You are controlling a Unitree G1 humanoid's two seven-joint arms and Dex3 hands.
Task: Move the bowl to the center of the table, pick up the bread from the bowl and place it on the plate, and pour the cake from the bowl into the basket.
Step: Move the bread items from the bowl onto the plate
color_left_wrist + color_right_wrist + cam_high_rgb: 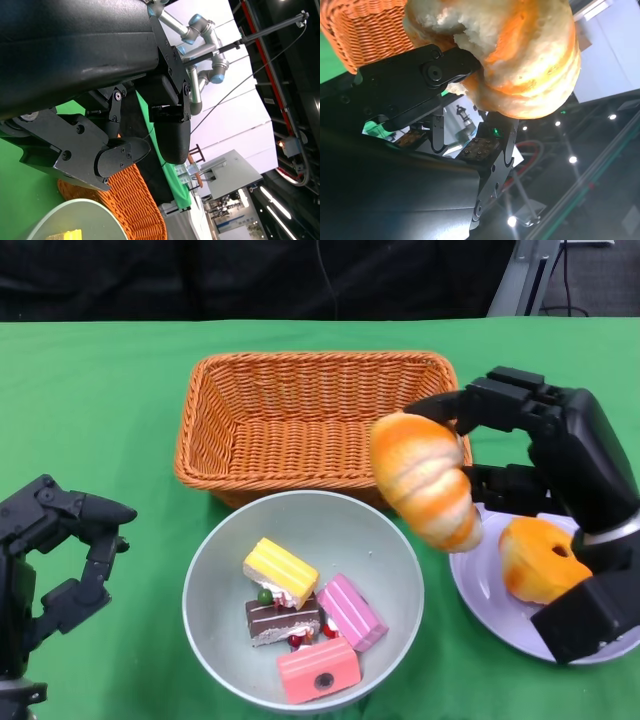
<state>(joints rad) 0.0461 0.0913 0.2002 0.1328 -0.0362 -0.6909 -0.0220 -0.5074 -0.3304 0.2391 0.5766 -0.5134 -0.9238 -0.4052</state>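
The right robot hand (540, 455) clamps a bread roll (425, 480) beside the plate (480, 590), which already carries one bread piece (540, 558), while the left robot hand (55, 550) stands apart and empty, leaving placement and pouring the cakes (305, 615) from the bowl (215, 570) into the basket (310, 415).

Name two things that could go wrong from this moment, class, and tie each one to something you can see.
1. The right hand holds the bread roll in the air beside the plate; a weak hold could drop it into the bowl or onto the table.
2. The plate already carries another bread, so the roll may land on it and roll off the rim.
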